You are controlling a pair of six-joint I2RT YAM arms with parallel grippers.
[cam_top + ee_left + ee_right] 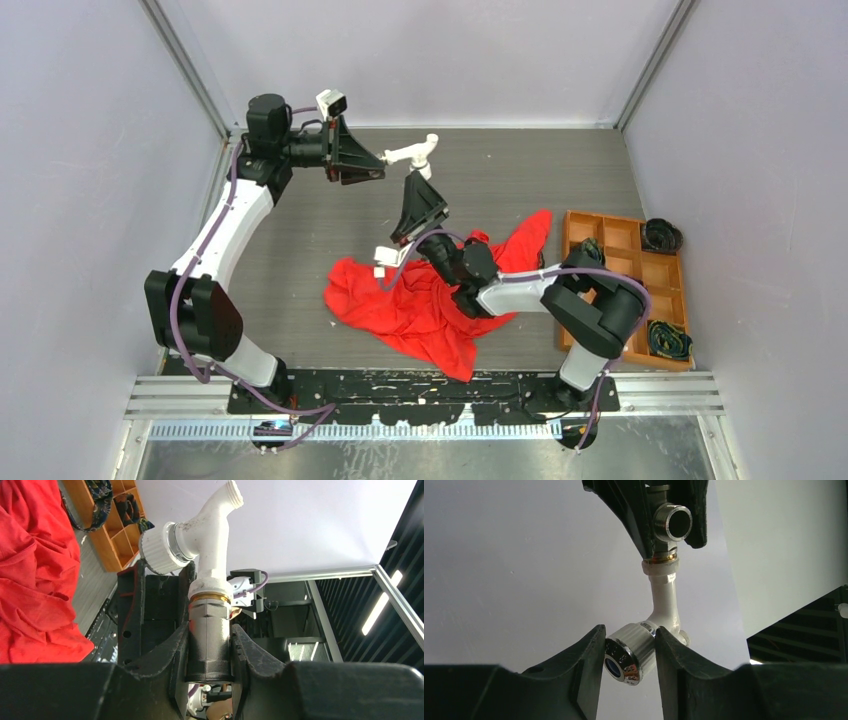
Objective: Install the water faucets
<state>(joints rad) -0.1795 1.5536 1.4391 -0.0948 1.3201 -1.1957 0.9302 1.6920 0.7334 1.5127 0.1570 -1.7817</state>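
One water faucet [415,152] hangs in the air above the back of the table, held by my left arm alone. It is white plastic, with a brassy ring where it meets a grey metal fitting [210,635]. My left gripper [210,630] is shut on that fitting, and the faucet body [212,535] sticks out past its fingers. The round knob [631,650], chrome-rimmed with a blue centre, sits between the fingers of my right gripper [629,630]. That gripper is part open, not shut on the knob. In the top view the right gripper [420,180] comes up from below the faucet and the left gripper [380,165] from the left.
A crumpled red cloth [430,300] lies mid-table under the right arm. An orange compartment tray [625,265] with black coiled parts stands at the right. Grey walls close in the back and both sides.
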